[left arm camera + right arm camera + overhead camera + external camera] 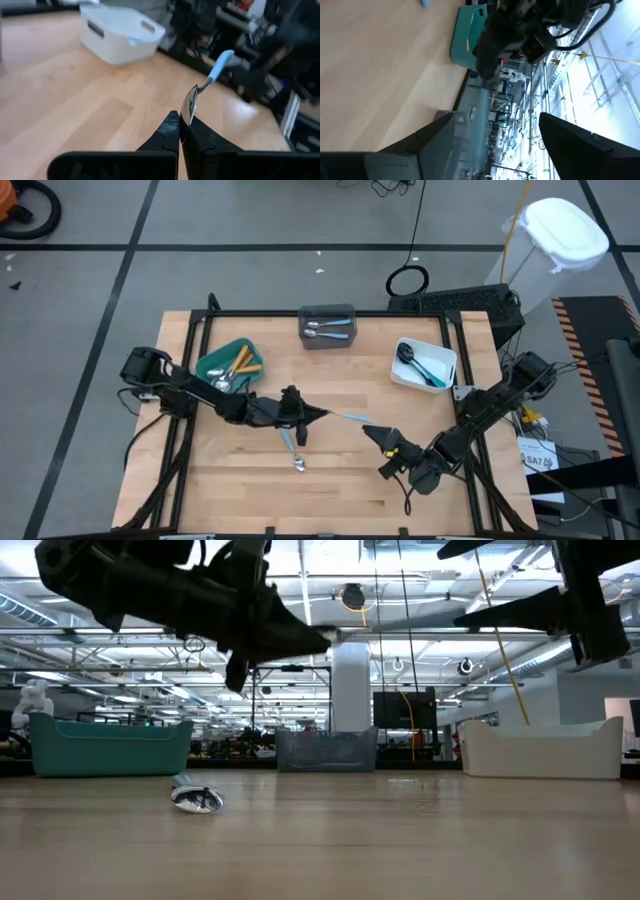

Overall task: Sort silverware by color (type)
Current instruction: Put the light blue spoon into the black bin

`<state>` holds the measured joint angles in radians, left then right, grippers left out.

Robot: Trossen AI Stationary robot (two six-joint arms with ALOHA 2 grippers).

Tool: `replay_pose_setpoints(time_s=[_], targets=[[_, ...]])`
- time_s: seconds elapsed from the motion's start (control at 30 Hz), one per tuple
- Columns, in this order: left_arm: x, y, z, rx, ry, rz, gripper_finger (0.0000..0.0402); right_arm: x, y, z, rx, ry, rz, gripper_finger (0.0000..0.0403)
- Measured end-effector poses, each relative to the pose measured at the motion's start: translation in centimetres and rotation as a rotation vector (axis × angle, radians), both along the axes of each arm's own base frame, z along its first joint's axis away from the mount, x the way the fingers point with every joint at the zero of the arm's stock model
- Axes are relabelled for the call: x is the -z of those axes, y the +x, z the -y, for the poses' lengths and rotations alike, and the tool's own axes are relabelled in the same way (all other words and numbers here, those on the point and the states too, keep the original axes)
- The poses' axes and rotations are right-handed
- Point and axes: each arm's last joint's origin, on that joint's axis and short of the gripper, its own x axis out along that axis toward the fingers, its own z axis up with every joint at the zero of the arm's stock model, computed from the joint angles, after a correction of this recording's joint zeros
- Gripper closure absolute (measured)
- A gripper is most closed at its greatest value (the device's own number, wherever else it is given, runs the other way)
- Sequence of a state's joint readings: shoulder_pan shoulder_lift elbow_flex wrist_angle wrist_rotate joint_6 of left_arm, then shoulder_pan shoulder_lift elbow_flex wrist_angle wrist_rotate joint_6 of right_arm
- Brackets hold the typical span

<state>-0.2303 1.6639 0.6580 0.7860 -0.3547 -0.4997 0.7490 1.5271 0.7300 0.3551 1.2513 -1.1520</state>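
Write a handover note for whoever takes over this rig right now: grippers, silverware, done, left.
Left gripper: shut on a blue-handled spoon, held above mid-table.
Right gripper: open, empty, hovering right of centre.
Done: orange-handled pieces in the teal bin, blue-handled ones in the grey bin, black-headed ones in the white bin.
Left: bin the held spoon, then the blue-handled spoon lying on the table.

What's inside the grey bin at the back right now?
In the grey bin, the high view shows a few silver-headed, blue-handled pieces lying lengthwise. The exact count and anything underneath them can't be made out.
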Motion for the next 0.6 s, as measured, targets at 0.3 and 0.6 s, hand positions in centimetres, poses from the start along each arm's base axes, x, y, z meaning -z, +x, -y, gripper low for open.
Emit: replay_pose_setpoints(time_s=[0.3,0.6], targets=[[0.5,0.1,0.8,0.073,-0.039,0.008,0.0399,0.2,1.2,1.4,0.031,-0.002,-0.024,0.0153],[0.6,0.0,1.1,0.063,-0.03,0.0,0.0399,0.2,1.3,1.3,-0.024,0.036,-0.032,0.0224]])
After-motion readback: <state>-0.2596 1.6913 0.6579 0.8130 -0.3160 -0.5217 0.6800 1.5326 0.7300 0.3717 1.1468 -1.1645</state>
